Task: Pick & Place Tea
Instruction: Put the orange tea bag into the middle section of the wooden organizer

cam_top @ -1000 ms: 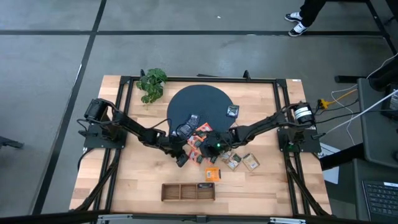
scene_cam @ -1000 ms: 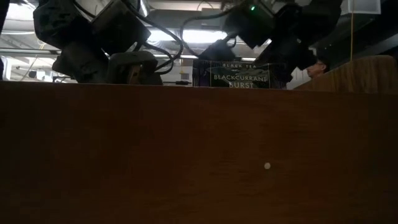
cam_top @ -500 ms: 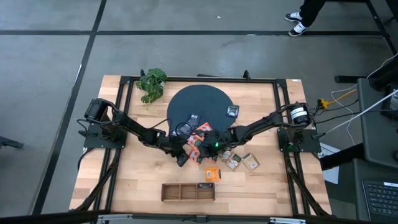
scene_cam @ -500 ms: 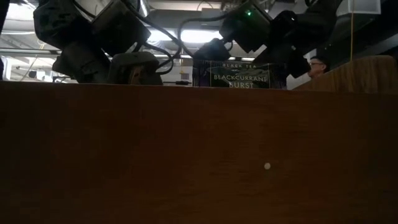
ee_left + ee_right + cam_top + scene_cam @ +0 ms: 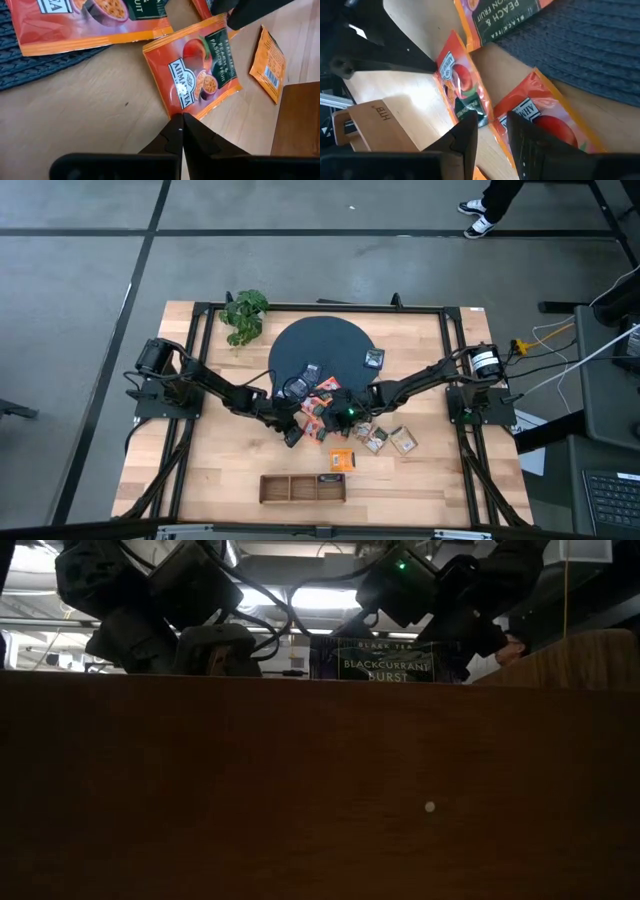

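Left gripper (image 5: 181, 121), fingers pressed together, pins the corner of a red-orange peach tea sachet (image 5: 200, 70) on the wood beside the dark mat (image 5: 15, 70), while the right gripper (image 5: 492, 121), fingers part open, straddles the neighbouring sachet's edge, risking a collision.

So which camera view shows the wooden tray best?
The high view: the whole wooden tray lies at the table's near edge, three compartments visible. Both wrist views catch only a corner. In the low view it seems to fill the foreground.
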